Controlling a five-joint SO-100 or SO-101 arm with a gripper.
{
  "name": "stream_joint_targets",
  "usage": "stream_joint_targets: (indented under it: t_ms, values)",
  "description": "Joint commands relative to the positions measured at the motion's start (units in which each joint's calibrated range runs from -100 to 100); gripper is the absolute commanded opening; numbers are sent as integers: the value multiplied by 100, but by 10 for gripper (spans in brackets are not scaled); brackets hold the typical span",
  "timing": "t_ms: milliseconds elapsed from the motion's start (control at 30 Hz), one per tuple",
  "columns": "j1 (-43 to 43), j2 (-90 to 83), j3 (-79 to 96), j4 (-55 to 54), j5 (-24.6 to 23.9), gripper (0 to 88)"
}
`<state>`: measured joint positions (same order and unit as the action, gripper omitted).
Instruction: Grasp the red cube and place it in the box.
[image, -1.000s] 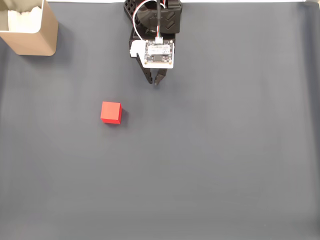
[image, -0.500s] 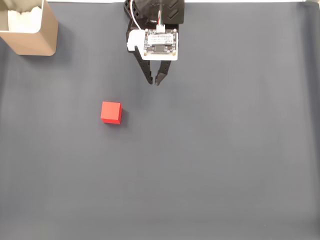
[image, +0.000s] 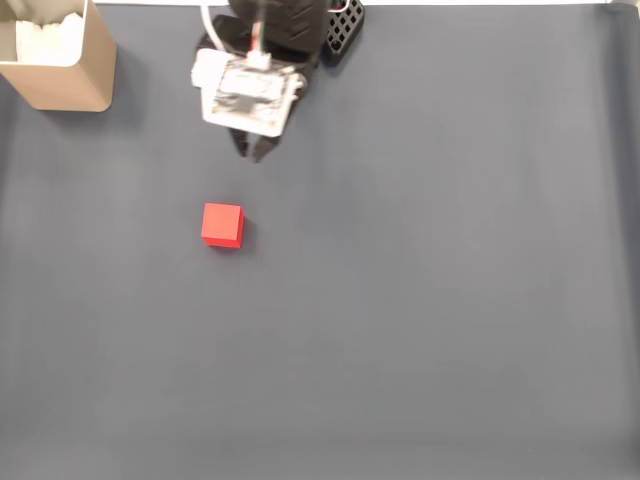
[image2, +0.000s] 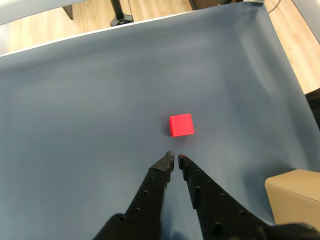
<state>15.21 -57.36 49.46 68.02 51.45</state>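
The red cube (image: 222, 225) lies by itself on the dark grey mat, left of centre in the fixed view. My gripper (image: 256, 151) hangs above and slightly right of it, well apart from it, motion-blurred under the white camera board. In the wrist view the cube (image2: 181, 125) sits just beyond the two black fingertips, and my gripper (image2: 175, 159) is shut to a thin slit with nothing in it. The tan box (image: 85, 75) with white filling stands in the top left corner of the fixed view; one corner of the box (image2: 295, 192) shows at the lower right of the wrist view.
The dark grey mat (image: 430, 300) covers the whole table. The arm's black base (image: 340, 30) stands at the top edge. Wooden floor (image2: 45, 25) and a stand's foot lie beyond the mat's far edge in the wrist view.
The arm has swung left in the fixed view, carrying the gripper closer to the cube's side. The jaws, already shut half a second ago, still look closed. Cube and box have not moved.
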Motion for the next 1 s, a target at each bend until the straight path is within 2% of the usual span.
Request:
stream_joint_targets:
  t_ms: [0,233,500,733,967]
  values:
    - [432,86,-320,34,142,12]
    - [880,242,-356,34,264,33]
    - [1050,277,-347,1,562,135]
    - [1157,303,-283,-318,650,284]
    - [1157,346,-110,-900,821,340]
